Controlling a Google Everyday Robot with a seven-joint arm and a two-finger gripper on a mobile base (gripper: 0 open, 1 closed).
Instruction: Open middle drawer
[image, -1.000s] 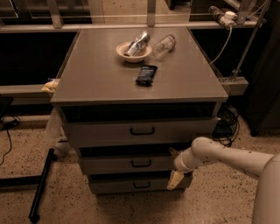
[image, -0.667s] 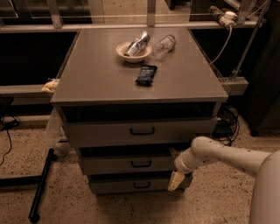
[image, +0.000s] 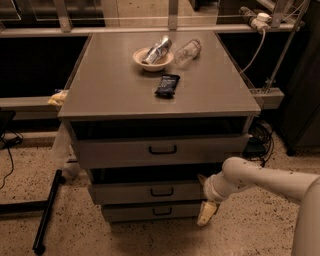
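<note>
Broadly, we see one cabinet whose tabletop (image: 115, 95) carries a few small things, and beneath its front edge one stack of three drawer fronts. One white arm (image: 270, 180) reaches in from beyond the right edge, low down. The top drawer (image: 115, 152) is the widest. The middle drawer (image: 125, 192) sits directly under it, below the middle of the front edge, and the bottom drawer (image: 130, 212) is the narrowest. We judge the middle drawer already partly pulled out. The pincer (image: 207, 211) hangs below the front right corner of the tabletop, just beside the right end of the middle drawer front and slightly lower. It is released, and it holds nothing that we can make out. The move ahead turns on the right end of the middle drawer front, not on its handle (image: 161, 191), which lies well apart from the pincer, toward the left edge and a little higher, with its long axis parallel to the front edge. We count three such black handles, one per drawer. Near the back edge stand one bowl (image: 145, 61) and one clear bottle (image: 188, 50) on its side, and one dark packet (image: 167, 85) lies nearer the centre.
</note>
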